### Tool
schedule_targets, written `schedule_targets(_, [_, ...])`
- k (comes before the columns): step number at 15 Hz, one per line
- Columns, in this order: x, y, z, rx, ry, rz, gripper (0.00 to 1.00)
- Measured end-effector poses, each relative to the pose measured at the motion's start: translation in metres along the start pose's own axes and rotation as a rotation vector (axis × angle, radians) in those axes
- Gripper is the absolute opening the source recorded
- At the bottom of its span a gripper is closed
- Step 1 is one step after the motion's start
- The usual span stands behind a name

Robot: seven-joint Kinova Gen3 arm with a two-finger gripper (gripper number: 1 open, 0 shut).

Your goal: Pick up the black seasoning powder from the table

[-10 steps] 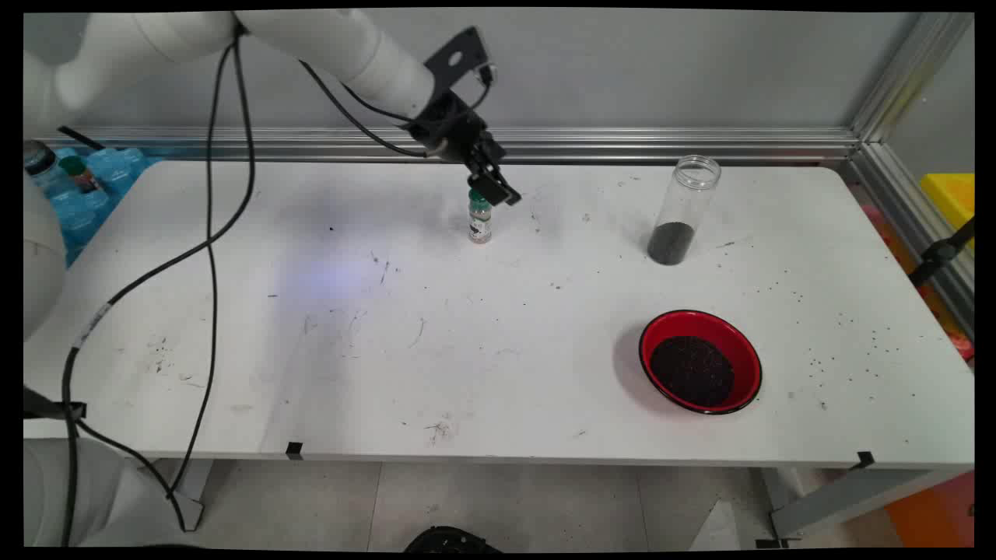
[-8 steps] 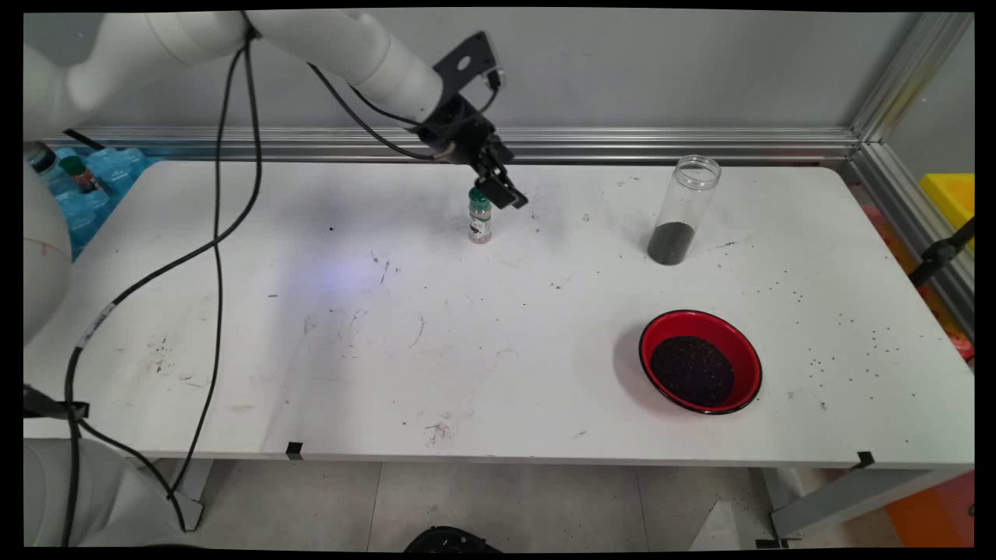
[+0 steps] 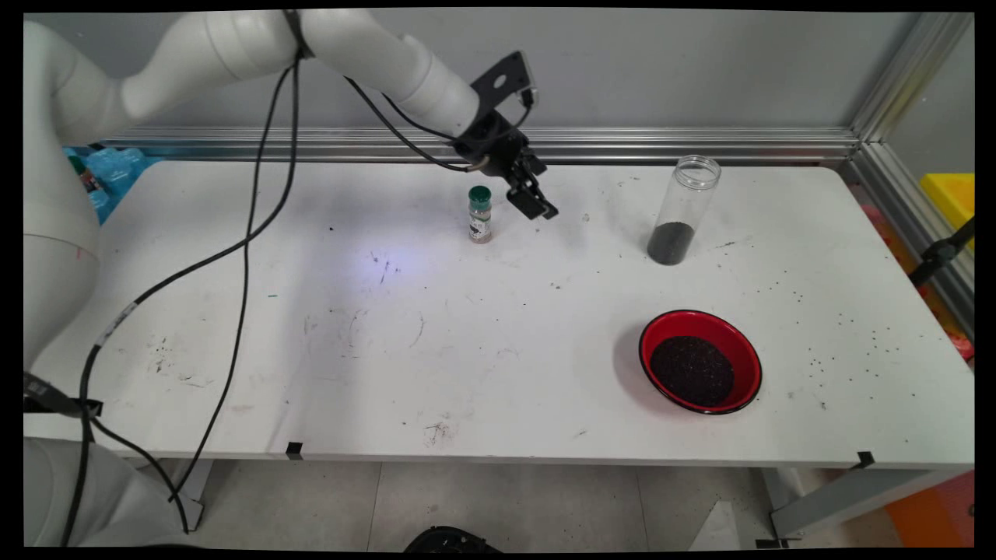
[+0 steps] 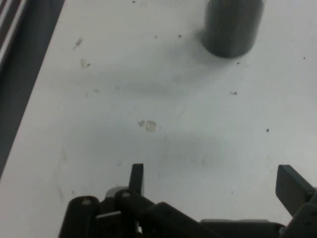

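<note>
A small spice bottle (image 3: 479, 215) with a green cap stands upright at the back middle of the white table (image 3: 389, 327). My gripper (image 3: 537, 206) hangs just to its right, apart from it, tilted down toward the table. In the hand view the gripper (image 4: 213, 181) is open, its two fingers wide apart with only bare table between them. A tall clear jar (image 3: 682, 210) with dark grains at its bottom stands further right; its blurred base (image 4: 232, 25) shows at the top of the hand view.
A red bowl (image 3: 699, 361) filled with dark grains sits at the front right. Loose grains are scattered over the table's right side. Black cables (image 3: 241, 233) hang from the arm across the left. A metal rail (image 3: 669, 144) runs along the back edge.
The gripper has moved right, away from the green-capped bottle it was over. The bottle stays standing in the same spot.
</note>
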Motion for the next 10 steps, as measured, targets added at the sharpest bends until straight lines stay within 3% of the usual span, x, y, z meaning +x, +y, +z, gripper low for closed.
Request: schedule_targets(10, [0.009,-0.009,0.051,-0.045,0.062,0.026,1.00])
